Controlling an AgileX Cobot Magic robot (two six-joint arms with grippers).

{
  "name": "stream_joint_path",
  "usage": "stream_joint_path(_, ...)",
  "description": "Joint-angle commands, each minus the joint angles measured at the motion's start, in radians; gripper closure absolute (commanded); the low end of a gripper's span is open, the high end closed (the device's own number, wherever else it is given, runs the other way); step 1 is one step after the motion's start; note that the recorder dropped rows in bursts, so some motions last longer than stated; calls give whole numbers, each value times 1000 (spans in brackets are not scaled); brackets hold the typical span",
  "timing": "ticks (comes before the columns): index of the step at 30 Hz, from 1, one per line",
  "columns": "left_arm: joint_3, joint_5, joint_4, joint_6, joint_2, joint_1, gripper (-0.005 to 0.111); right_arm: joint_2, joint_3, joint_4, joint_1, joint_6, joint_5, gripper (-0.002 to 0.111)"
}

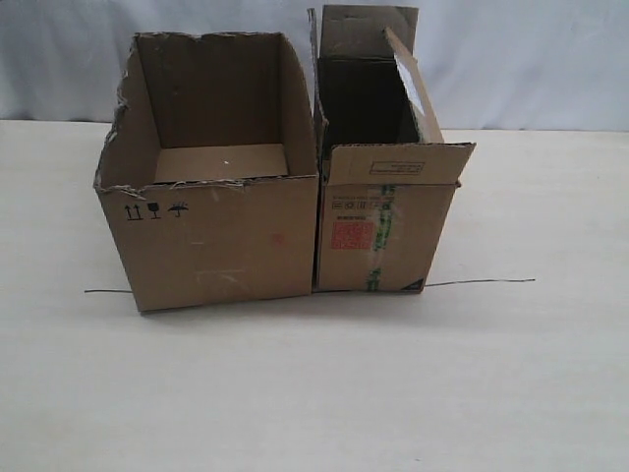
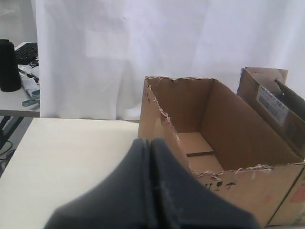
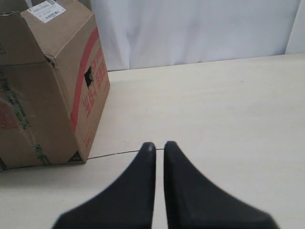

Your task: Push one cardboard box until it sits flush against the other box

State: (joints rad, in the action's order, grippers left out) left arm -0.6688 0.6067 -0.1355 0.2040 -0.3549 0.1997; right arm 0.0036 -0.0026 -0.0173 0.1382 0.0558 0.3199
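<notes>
The wide cardboard box (image 1: 211, 241) with the ragged rim and black handling symbols stands left of the other box (image 1: 378, 236), the narrower carton with flaps, red label and green tape. Their facing walls meet along a dark seam with no visible gap. Neither gripper shows in the exterior view. In the left wrist view my left gripper (image 2: 150, 141) is shut and empty, held high and well away from the cardboard box (image 2: 248, 186), with the other box (image 2: 271, 95) behind it. My right gripper (image 3: 159, 145) shows only a thin slit, holds nothing, and hovers clear of the other box (image 3: 43, 95).
A thin dark wire (image 1: 482, 282) lies on the pale table (image 1: 314, 393), running out from under both boxes. A white curtain (image 1: 531, 59) closes the back. Beyond the table's left end a side desk carries a black cylinder (image 2: 9, 67) and a keyboard.
</notes>
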Motion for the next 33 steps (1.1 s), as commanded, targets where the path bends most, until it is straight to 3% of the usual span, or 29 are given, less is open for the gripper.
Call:
stream_joint_path(1,5,-9,-5,10,2,8,107,-4,3,-1,2,-5,-2,103)
stream_joint_path(12,38,-48,-91,7,34,6,107,-4,3,-1,2,-5,0,103)
stream_joint_path(15,138,-162,-107,7,101,6,107,-4,3,-1,2,-5,0,103)
stream_joint_path(22,536,-483,-110,7,242,6,107,-4,3,-1,2,-5,0,103)
stream_joint_path(26,669,-631,-110,7,244,6,107,-4,3,-1,2,-5,0,103)
stream_joint_path(28,669,-541,-113,7,244,6,107,-4,3,-1,2,-5,0,103)
stream_joint_path(33,669,-536,-44,-33,244,6,107,-4,3,-1,2,-5,0,103)
